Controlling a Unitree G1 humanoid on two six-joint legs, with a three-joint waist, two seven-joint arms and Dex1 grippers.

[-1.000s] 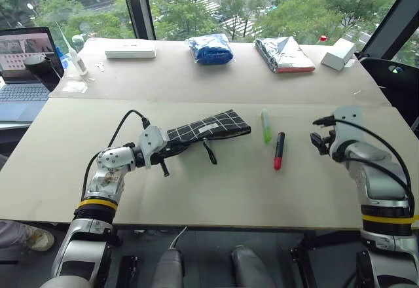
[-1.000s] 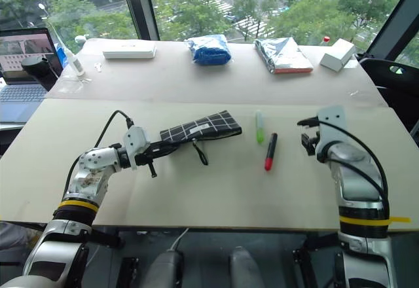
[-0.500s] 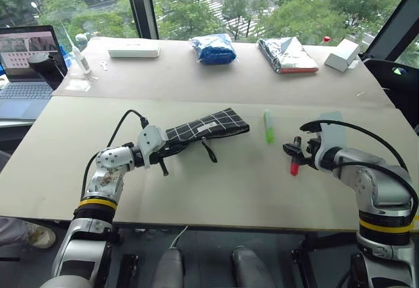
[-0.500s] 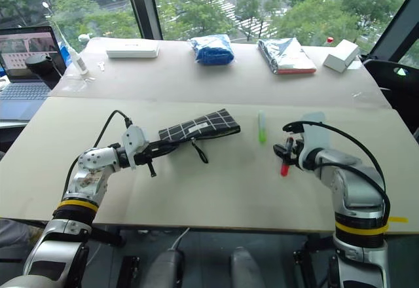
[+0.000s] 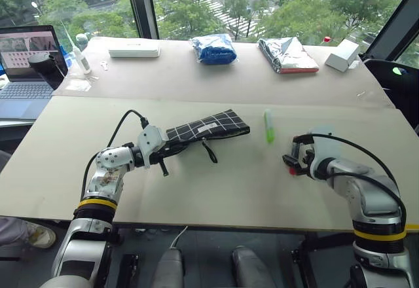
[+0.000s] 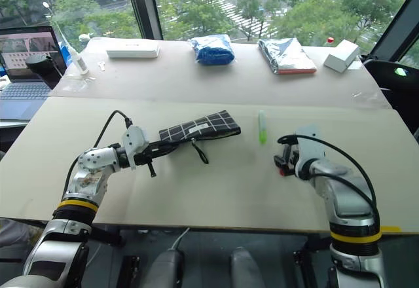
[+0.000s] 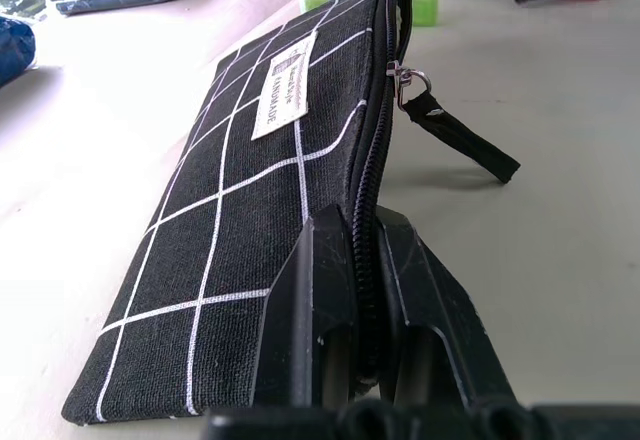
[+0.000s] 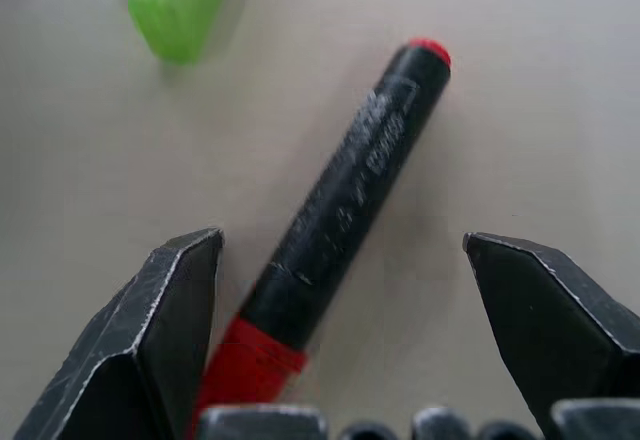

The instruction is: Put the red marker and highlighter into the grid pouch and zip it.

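Observation:
The grid pouch is held tilted with its zip edge off the table, its zip-pull strap hanging toward me. My left gripper is shut on the pouch's near end, the fingers clamped along the zip edge. The red marker lies on the table with its red cap end toward me. My right gripper hangs low over it, open, one finger on each side of the barrel and not touching it. The light green highlighter lies just beyond, between the pouch and the marker.
On the far table stand a blue bag, a silver foil bag, a small white box and a flat white box. A laptop and a bottle are at the far left.
My right gripper has come down and to the left, from beside the marker to straddling it, still open. The left gripper and pouch have not moved.

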